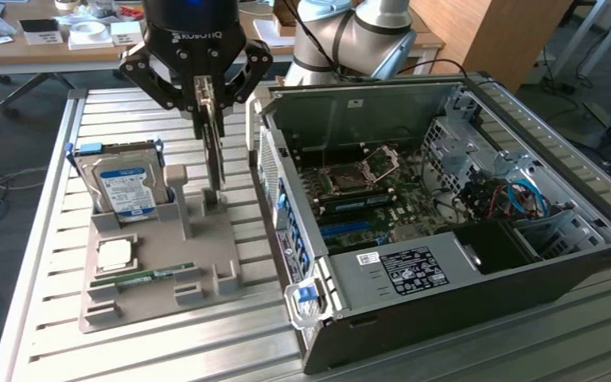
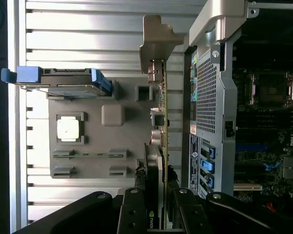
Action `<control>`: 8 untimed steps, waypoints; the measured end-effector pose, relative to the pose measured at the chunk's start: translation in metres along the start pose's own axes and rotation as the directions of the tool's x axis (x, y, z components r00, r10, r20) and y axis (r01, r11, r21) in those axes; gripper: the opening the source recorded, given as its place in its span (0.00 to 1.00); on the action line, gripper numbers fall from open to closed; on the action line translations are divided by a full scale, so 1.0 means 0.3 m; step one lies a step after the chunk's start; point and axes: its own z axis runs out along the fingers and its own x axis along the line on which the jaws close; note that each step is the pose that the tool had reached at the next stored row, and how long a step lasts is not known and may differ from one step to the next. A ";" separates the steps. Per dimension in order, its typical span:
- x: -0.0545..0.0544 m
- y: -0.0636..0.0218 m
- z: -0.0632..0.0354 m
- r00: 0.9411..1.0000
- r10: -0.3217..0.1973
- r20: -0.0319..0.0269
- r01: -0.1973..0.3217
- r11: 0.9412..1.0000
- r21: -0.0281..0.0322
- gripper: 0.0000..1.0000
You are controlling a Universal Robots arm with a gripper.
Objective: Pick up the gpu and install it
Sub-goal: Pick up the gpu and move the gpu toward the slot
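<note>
The gpu [image 1: 213, 155] is a thin card seen edge-on, hanging upright under my gripper [image 1: 209, 107], whose fingers are shut on its top edge. Its lower end sits at the slotted post of the grey fixture [image 1: 212, 263]; I cannot tell whether it still touches the post. In the wrist view the gpu [image 2: 162, 122] runs away from the gripper [image 2: 158, 217], with its metal bracket [image 2: 156, 41] at the far end. It lies between the fixture [image 2: 95, 131] and the side wall of the open computer case [image 2: 212, 112].
On the fixture, a blue-labelled hard drive [image 1: 125, 187] stands upright, with a CPU [image 1: 114, 253] lying flat and a green memory stick [image 1: 144, 277] standing on its long edge. The open case [image 1: 444, 239], motherboard [image 1: 375, 199] exposed, lies toward the exterior view's right. Everything rests on a slatted metal table [image 1: 178, 350].
</note>
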 end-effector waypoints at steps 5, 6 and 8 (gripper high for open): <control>-0.025 0.000 0.000 1.000 0.000 0.000 0.000 1.000 -0.001 0.27; -0.033 0.000 0.000 1.000 0.000 0.000 0.000 1.000 -0.001 0.27; -0.050 0.000 0.000 1.000 0.000 0.000 0.000 1.000 -0.002 0.27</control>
